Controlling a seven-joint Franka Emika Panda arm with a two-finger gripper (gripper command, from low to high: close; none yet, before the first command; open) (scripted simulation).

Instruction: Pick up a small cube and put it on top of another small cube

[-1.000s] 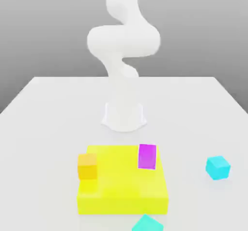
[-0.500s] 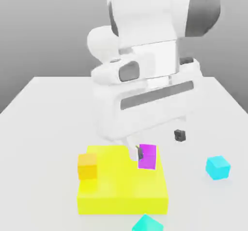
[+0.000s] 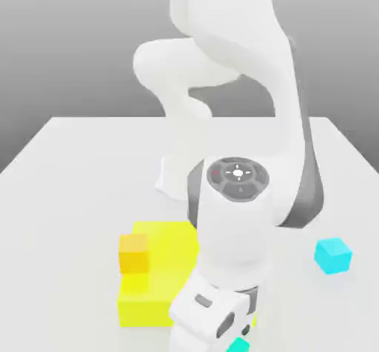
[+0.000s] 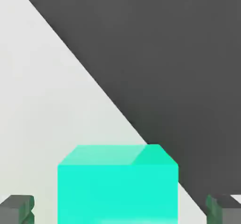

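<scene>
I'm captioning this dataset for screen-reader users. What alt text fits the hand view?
A teal cube sits on a white table, between the gripper's two dark fingertips, with a gap on each side. Beyond the table's diagonal edge is dark grey background.

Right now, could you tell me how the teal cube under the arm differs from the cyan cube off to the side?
The teal cube is greener; the cyan cube is bluer. The teal cube sits between the gripper's fingers, with a gap on each side, while the cyan cube stands alone on the table, on the exterior view's right. The teal cube lies at the table's near edge, the cyan one farther in. Both are small, plain cubes and seem the same size.
</scene>
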